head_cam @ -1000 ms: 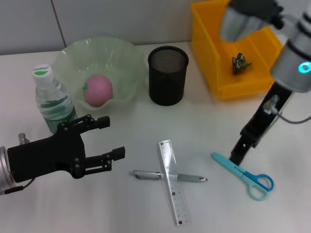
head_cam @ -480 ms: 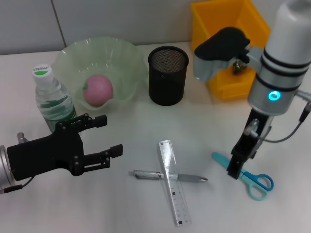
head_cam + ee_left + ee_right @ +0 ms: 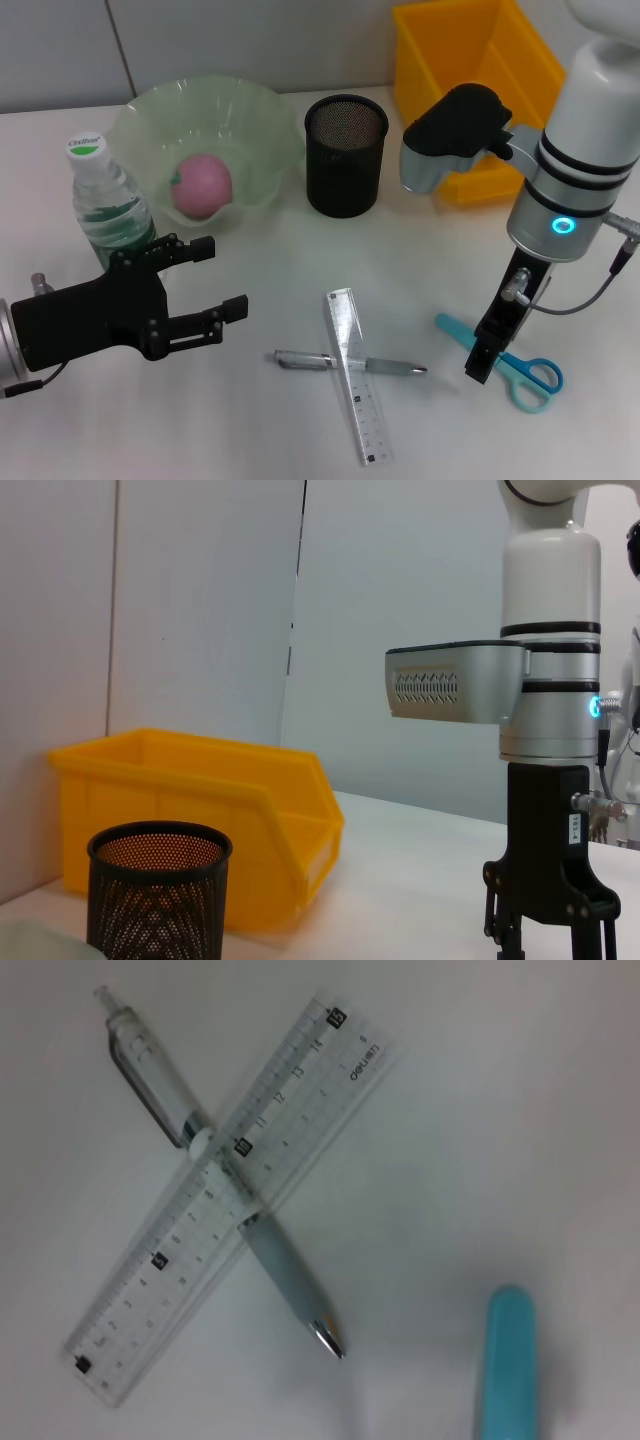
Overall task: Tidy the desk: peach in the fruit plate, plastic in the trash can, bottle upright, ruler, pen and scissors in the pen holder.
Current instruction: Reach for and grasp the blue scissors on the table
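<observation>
The peach [image 3: 202, 185] lies in the green fruit plate [image 3: 262, 120]. Beside it the bottle [image 3: 105, 205] stands upright. My left gripper [image 3: 222, 275] hangs open and empty just in front of the bottle. On the desk [image 3: 250, 430] the clear ruler [image 3: 360, 400] [image 3: 150, 1300] lies across the pen [image 3: 395, 367] [image 3: 285, 1280]. My right gripper [image 3: 479, 362] [image 3: 548, 940] points down, open, over the blade end of the teal scissors [image 3: 525, 372] [image 3: 510, 1360]. The black pen holder [image 3: 345, 155] [image 3: 158, 890] stands behind. The plastic is hidden behind my right arm.
The yellow trash can [image 3: 470, 50] [image 3: 200, 800] stands at the back right, partly covered by my right arm's elbow [image 3: 455, 130]. A grey wall runs behind the desk.
My right arm came down, and its gripper sank lower over the scissors. It now covers the wrapper in the bin. The left gripper barely moved.
</observation>
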Motion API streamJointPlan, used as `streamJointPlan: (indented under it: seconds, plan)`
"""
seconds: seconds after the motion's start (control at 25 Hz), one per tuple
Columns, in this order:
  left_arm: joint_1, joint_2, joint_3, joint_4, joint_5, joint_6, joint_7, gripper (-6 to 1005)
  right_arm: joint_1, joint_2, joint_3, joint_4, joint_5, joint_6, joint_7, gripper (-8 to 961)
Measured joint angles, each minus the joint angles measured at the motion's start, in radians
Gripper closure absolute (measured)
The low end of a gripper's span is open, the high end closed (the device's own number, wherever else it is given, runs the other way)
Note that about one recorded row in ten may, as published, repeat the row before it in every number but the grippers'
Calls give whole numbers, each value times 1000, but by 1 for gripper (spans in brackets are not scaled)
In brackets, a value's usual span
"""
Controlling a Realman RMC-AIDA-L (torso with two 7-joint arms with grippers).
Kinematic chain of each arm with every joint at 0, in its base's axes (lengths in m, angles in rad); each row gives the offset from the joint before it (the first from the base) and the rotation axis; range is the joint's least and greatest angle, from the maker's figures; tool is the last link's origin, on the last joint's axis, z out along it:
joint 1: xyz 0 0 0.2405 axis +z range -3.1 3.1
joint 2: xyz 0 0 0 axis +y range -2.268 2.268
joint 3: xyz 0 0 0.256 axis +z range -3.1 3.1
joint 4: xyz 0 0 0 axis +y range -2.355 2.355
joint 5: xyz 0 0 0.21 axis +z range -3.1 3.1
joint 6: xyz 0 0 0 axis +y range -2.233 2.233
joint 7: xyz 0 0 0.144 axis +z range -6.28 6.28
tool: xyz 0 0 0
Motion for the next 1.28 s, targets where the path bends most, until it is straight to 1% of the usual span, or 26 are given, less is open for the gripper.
streamJointPlan:
  seconds: [0.28, 0.56, 0.96, 1.28]
  plan:
    - [1, 1, -4, 0, 0, -6, -1, 165, -41, 0, -2, -31, 1, 19, -14, 232]
    - [-2, 0, 1, 0, 0, -15, -10, 164, -108, -1, -20, -119, 2, 32, -34, 231]
    - [-5, 2, 0, 1, 0, -16, -13, 165, -133, 0, -39, -130, 40, 31, -45, 232]
    - [-5, 2, 0, 7, 2, -17, -28, 165, -136, -1, -52, -135, 40, 33, -45, 359]
